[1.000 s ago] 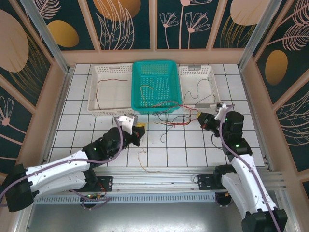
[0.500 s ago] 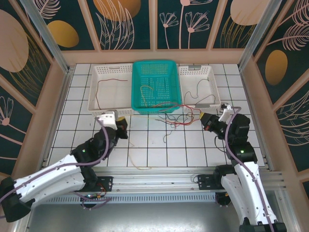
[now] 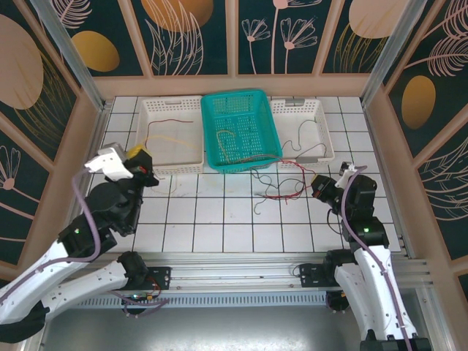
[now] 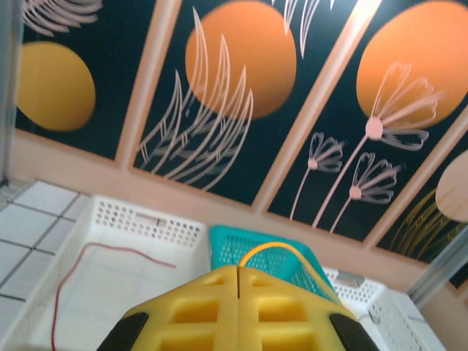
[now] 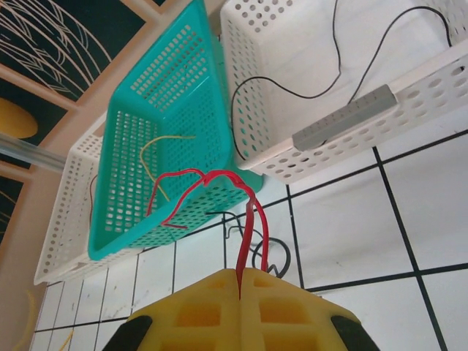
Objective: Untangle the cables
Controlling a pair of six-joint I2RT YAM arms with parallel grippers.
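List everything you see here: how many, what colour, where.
teal basket: one, teal, far middle of tiled table
left white basket: one, white, left of teal one
right white basket: one, white, right of teal one
grey bar: one, grey, on right white basket's near rim
tangled cables: several, red and black, on tiles before teal basket
loose red cable: one, red, in left white basket
black cable: one, black, in right white basket
yellow cable: one, yellow, in teal basket
left claw: one, yellow pads, shut on yellow loop
right claw: one, yellow pads, shut on held red cable
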